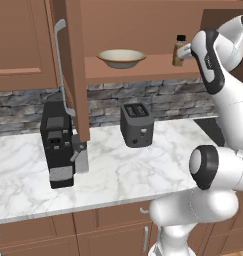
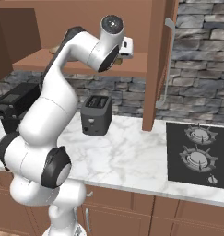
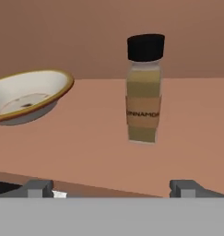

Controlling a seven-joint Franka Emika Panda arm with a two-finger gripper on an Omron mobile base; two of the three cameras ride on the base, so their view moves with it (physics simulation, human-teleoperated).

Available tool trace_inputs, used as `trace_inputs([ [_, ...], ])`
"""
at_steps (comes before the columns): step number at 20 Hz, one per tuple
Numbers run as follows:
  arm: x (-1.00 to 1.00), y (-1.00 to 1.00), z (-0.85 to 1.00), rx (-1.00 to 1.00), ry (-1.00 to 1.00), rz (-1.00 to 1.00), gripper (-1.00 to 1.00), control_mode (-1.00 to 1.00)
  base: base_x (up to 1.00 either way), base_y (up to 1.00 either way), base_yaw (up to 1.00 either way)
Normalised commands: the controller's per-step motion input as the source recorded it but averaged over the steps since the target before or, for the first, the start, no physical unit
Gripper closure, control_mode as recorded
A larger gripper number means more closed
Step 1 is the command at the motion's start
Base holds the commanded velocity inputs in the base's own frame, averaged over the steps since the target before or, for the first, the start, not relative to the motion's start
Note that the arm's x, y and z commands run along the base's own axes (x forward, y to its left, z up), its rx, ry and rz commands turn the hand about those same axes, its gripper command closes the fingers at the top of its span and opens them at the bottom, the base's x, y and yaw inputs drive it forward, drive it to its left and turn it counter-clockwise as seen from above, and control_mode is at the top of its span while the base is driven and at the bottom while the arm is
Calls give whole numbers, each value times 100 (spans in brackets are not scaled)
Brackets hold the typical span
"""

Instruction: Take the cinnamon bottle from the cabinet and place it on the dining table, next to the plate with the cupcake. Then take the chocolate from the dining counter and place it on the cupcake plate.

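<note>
While the cabinet (image 1: 73,70) stood with its door swung wide, the bottle (image 3: 144,90) sat upright on the open shelf (image 1: 143,69), to the right of a tan bowl (image 1: 121,57) and well apart from it, near the shelf's front edge. The arm was raised to shelf height so that the hand faced the bottle squarely, a line that would let the fingers close on its squarish body below the black cap. In the hand view the gripper (image 3: 115,188) was spread wide and empty, one fingertip (image 3: 38,186) out to the left and the other to the right, with the bottle ahead and closer to the right one, not yet between them. The hand probably needed to slide a little toward the bottle's side and then forward before closing. The bowl's rim, left of the bottle, left room for the near finger, though a wide approach could clip it. Below the shelf a toaster (image 1: 137,124) and a coffee machine (image 1: 57,142) stood on the marble counter (image 1: 123,172), out of the arm's way.
</note>
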Motion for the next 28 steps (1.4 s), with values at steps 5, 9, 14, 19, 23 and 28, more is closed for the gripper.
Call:
trace_inputs([
  [5, 31, -6, -2, -3, -4, 0, -100, -100, 0, 0, 0],
  [9, 27, -5, 0, -1, -4, 0, -100, -100, 0, 0, 0],
  [14, 17, -2, 0, 2, 0, 0, -100, -100, 0, 0, 0],
  [19, 23, -5, 0, 0, 0, 0, -100, -100, 0, 0, 0],
  [23, 23, -3, -3, 0, 0, -1, -100, -100, 0, 0, 0],
  [28, 27, -1, -7, 0, 0, -3, -100, -100, 0, 0, 0],
])
